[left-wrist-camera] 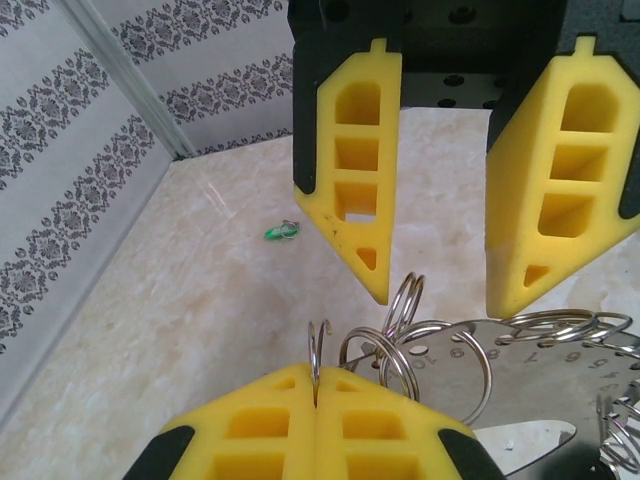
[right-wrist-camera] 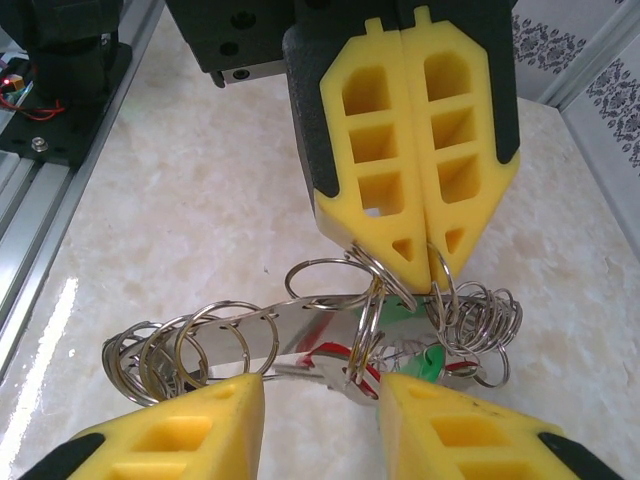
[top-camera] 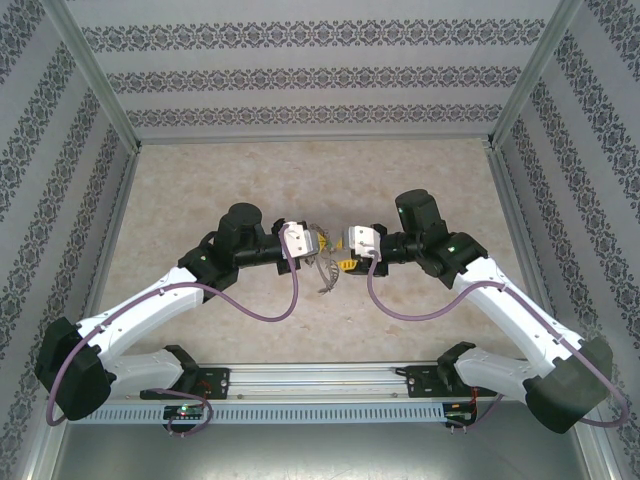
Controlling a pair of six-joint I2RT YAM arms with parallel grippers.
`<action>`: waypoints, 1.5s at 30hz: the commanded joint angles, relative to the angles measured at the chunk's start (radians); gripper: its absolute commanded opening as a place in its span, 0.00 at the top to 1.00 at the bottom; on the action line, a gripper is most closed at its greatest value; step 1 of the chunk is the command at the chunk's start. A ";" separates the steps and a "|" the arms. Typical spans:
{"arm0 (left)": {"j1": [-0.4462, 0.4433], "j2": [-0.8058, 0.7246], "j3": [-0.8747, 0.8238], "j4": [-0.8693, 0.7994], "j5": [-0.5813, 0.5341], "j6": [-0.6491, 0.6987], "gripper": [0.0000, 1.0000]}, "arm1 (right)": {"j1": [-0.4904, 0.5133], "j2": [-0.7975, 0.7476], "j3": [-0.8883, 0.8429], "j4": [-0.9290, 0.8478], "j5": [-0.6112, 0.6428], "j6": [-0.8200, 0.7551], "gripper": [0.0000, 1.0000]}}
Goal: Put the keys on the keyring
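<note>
Nearest the arm bases, the keyring (top-camera: 325, 268) was between the two grippers, high over the table (top-camera: 200, 200). The left gripper (right-wrist-camera: 425, 272) was clenched on one small ring at the keyring's edge. The right gripper (right-wrist-camera: 322, 388) was released, with its fingers apart just short of the keyring's metal strip. Red and green keys (right-wrist-camera: 425, 355) showed just under the keyring. Beyond the keyring, one green key (left-wrist-camera: 282, 232) lay alone. The thin ring could probably slip out, because only one pinch carried the keyring.
</note>
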State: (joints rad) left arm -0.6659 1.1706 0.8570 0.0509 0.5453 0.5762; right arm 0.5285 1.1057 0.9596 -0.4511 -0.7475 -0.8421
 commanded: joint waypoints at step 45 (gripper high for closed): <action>0.005 -0.107 -0.034 -0.052 -0.079 0.100 1.00 | -0.587 0.227 -0.059 0.250 0.428 0.364 0.60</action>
State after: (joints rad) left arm -0.6659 1.0939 0.8261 -0.0002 0.4618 0.6479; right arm -0.0330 1.2945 0.8623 -0.1989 -0.3504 -0.3954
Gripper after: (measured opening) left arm 0.058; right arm 0.400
